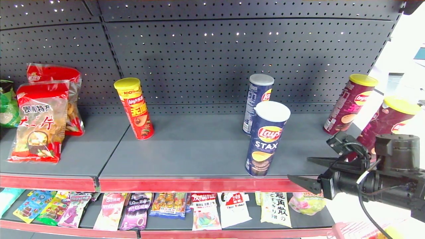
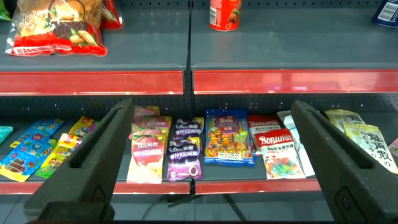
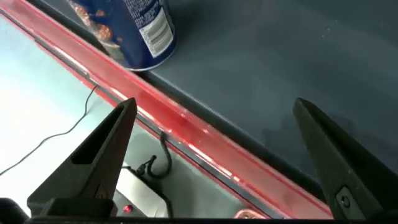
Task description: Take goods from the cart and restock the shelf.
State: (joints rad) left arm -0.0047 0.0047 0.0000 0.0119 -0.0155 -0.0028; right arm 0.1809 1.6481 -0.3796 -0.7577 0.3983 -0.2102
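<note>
right claw [image 1: 301,170], spread and empty, hangs just right of the near blue chip can [image 1: 266,138], fronted on the shelf [image 1: 186,156] likely for shoppers' reach.

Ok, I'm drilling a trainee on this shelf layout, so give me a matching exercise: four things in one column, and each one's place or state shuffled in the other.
Things:
1. red chip can
2. front blue chip can
3. maroon chip cans
4. right end effector

Place or state:
A. open, holding nothing
B. right end of the upper shelf
C. white lid, by the red front edge
D. yellow lid, left of centre

Pairs: 1-D, 2-C, 3-B, 4-A.
</note>
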